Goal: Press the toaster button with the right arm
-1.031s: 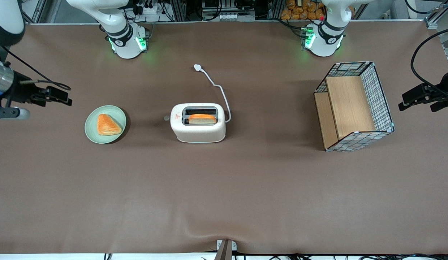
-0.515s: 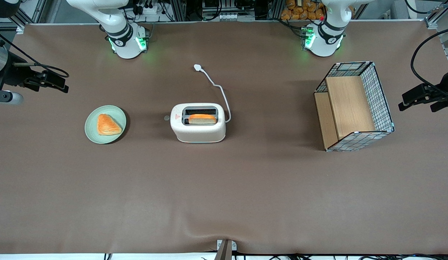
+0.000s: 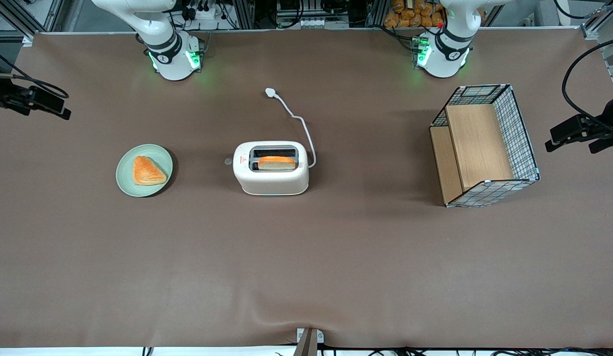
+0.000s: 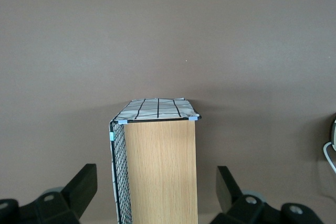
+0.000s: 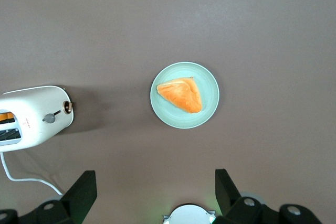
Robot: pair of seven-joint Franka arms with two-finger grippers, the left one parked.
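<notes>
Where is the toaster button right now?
The toaster button sits on the toaster's end facing the green plate; the open gripper hangs high above the plate, apart from it.

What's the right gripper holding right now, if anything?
Nothing. The gripper hangs open and empty above the table, over the plate, toward the working arm's end from the toaster. The button is untouched.

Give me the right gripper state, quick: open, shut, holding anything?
Right gripper: jaws open, holding nothing, up above the table at the working arm's end, well clear of the toaster and the toaster button.
</notes>
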